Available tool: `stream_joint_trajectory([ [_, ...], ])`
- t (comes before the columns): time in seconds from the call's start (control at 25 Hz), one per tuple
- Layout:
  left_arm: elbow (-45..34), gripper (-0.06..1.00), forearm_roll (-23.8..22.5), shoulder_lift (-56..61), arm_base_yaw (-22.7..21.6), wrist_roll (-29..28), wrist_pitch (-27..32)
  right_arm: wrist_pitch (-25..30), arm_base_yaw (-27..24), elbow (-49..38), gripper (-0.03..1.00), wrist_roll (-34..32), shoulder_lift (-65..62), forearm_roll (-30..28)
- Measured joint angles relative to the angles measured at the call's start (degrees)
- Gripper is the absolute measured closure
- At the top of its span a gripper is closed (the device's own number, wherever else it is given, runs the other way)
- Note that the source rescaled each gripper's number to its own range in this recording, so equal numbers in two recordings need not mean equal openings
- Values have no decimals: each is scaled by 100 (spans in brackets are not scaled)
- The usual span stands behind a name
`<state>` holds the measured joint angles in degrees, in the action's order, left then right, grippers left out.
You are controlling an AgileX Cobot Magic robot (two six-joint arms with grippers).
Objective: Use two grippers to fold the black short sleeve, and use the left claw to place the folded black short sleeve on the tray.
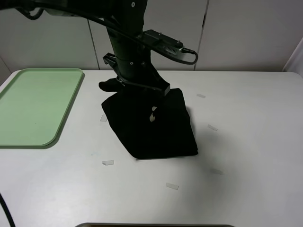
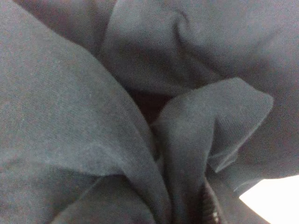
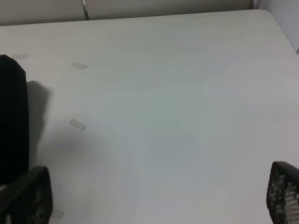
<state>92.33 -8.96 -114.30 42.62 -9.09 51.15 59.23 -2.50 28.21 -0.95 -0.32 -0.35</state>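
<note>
On table [image 1: 246,142], apart from tray [image 1: 28,106]: black short sleeve [image 1: 156,135].

left gripper [image 1: 122,84] jaws: hidden in black short sleeve [image 1: 156,132] | tray [image 1: 33,106]: cropped

I see white table [image 1: 255,156], small clear tape strips [image 1: 108,162] scattered on it, well apart. Pale wall panels [image 1: 236,33] behind. Dark curved edge [image 1: 156,225] at near side, can't identify.

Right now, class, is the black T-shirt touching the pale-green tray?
Apart. The exterior high view shows bare white table between black T-shirt and tray.
</note>
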Motion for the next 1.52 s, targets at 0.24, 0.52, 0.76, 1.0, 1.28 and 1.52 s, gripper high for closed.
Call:
stream_joint_trajectory([
  [0.24,351,73,215,-402,215,5,-249,0,0,0,-3,0,0,0],
  [0.52,457,73,538,-781,414,0,-759,0,0,0,-3,0,0,0],
  [0.76,457,73,896,-1021,451,0,-1335,0,0,0,-3,0,0,0],
  [1.0,457,72,1059,-1092,451,0,-1641,0,0,0,-3,0,0,0],
  [1.28,457,2,1317,-1103,457,48,-2044,0,0,0,-3,0,0,0],
  [1.52,471,-5,1587,-1036,457,399,-2130,0,0,0,-3,0,0,0],
])
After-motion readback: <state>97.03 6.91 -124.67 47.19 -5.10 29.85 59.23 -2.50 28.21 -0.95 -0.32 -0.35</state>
